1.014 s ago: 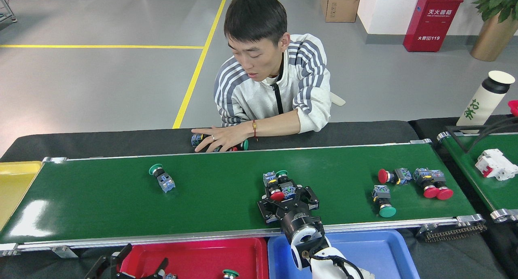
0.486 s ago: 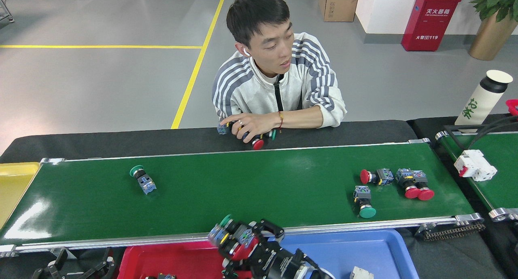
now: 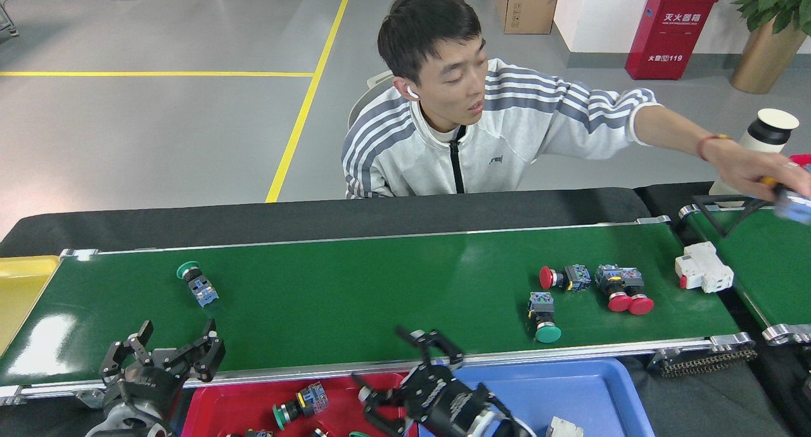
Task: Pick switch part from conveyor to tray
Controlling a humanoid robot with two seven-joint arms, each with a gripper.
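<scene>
Nearest you, your right gripper (image 3: 399, 373) is hanging over the seam between the red tray (image 3: 215, 405) and the blue tray (image 3: 589, 386), its fingers spread apart and holding nothing. A green-capped switch part (image 3: 298, 405) is lying on its side in the red tray, just left of that gripper. Your left gripper (image 3: 168, 345) is hovering at the near rail of the conveyor (image 3: 355, 291), fingers also apart and empty. On the belt, a lone green-capped switch (image 3: 196, 284) is sitting toward the left; toward the right, a second green-capped switch (image 3: 542, 316), a red-capped switch (image 3: 564, 277) and a red-capped pair (image 3: 624, 288) are clustering close together, with a white breaker (image 3: 703, 273) lying at the far right end. A yellow tray (image 3: 22, 285) is showing at the left edge. Beyond the belt, a person in a striped jacket (image 3: 481, 145) is reaching a hand (image 3: 754, 171) toward the right. Farther back, a red box (image 3: 670, 31) is showing Chinese characters and "119".
</scene>
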